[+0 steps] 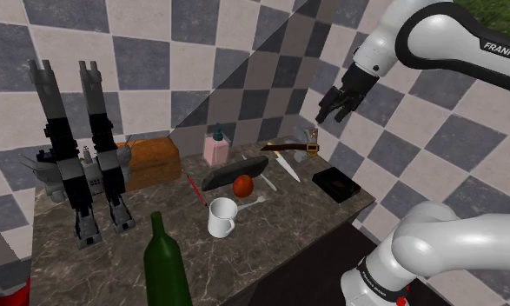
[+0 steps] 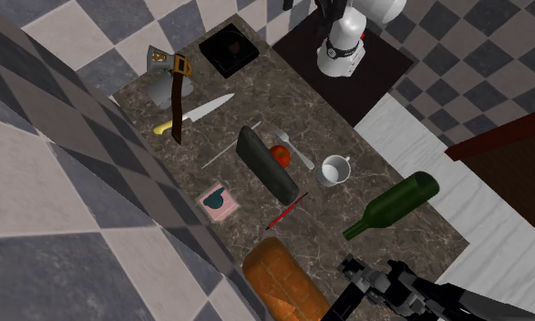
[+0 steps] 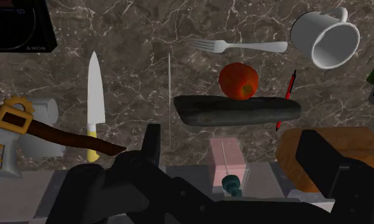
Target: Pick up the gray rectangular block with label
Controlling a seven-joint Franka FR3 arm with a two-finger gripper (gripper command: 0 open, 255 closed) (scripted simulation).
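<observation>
Black block untouched; end effector open

The arm is made of smooth, rounded white shells joined by dark bands. A black band on the upper link carries white lettering reading "FRANKA". The lower link is a thick white elbow that ends in a dark ring with small white print and a small red mark beside it. The end effector is all black and blocky, with two short squared fingers.
</observation>
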